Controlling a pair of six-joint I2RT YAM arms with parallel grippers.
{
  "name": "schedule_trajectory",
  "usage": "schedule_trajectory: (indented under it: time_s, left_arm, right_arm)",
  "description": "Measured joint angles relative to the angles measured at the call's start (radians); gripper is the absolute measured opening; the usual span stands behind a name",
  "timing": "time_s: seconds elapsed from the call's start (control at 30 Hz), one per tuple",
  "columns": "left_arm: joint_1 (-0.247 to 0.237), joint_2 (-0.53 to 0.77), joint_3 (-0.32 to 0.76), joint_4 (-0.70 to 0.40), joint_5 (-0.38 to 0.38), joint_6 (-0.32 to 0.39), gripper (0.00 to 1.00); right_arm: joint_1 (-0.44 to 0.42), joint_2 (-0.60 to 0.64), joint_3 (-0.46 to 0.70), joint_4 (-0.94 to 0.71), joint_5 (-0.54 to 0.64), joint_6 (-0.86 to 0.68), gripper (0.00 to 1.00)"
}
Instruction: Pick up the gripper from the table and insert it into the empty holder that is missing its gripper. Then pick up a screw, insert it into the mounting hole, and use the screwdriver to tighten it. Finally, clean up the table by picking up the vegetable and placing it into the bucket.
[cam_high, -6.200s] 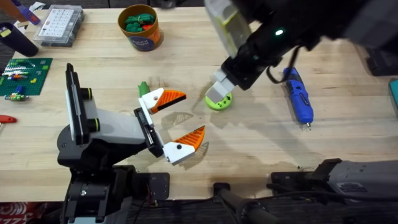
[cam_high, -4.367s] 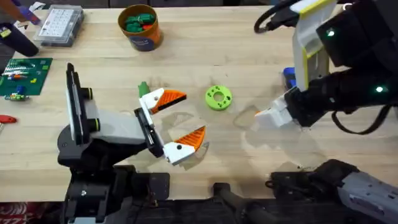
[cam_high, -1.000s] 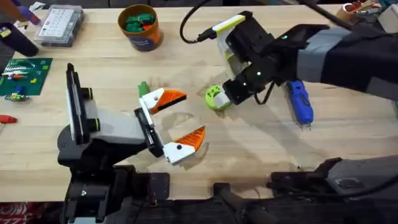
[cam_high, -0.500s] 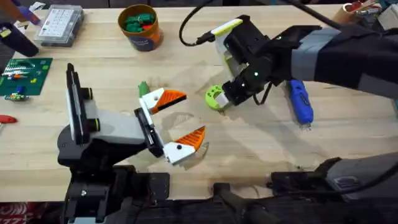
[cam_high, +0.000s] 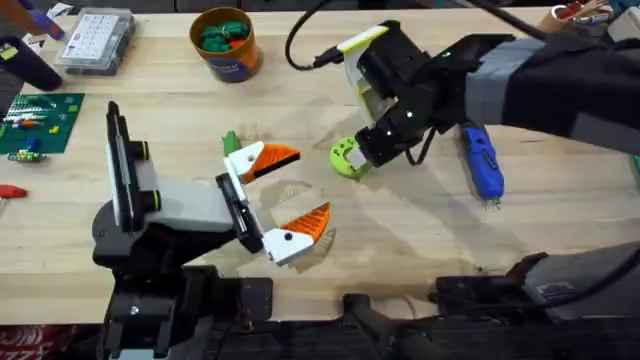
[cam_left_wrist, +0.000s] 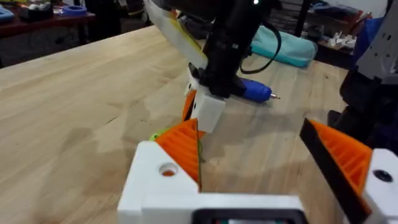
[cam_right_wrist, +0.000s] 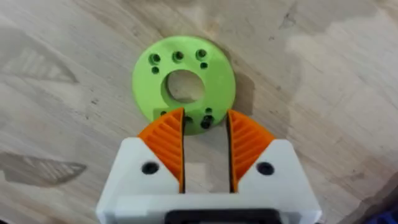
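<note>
Overhead view: a flat lime-green disc (cam_high: 346, 157) with a round centre hole and small holes around its rim lies mid-table (cam_high: 400, 240), and the right gripper (cam_high: 362, 162) stands over its near edge, jaws narrowly parted astride that rim. Just beyond the arm lies the blue screwdriver (cam_high: 481, 165), bit toward the front edge. The orange-brown bucket (cam_high: 225, 44), holding green pieces, sits well apart near the far edge. The left gripper (cam_high: 285, 190) hangs wide open beside the disc, bare wood between them.
</note>
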Motion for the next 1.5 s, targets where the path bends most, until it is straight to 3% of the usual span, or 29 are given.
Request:
schedule_trajectory:
  time_s: [0.27, 0.77, 1.5]
  left_arm:
    - [0.0, 0.0, 0.0, 0.0, 0.0, 0.0, 0.993]
    - [0.0, 0.0, 0.0, 0.0, 0.0, 0.0, 0.993]
    - [0.0, 0.0, 0.0, 0.0, 0.0, 0.0, 0.993]
  right_arm:
    - [0.0, 0.014, 0.001, -0.006, 0.003, 0.0, 0.301]
    - [0.0, 0.014, 0.004, -0.007, 0.0, 0.003, 0.13]
    - [0.019, 0.015, 0.052, -0.046, 0.01, 0.003, 0.168]
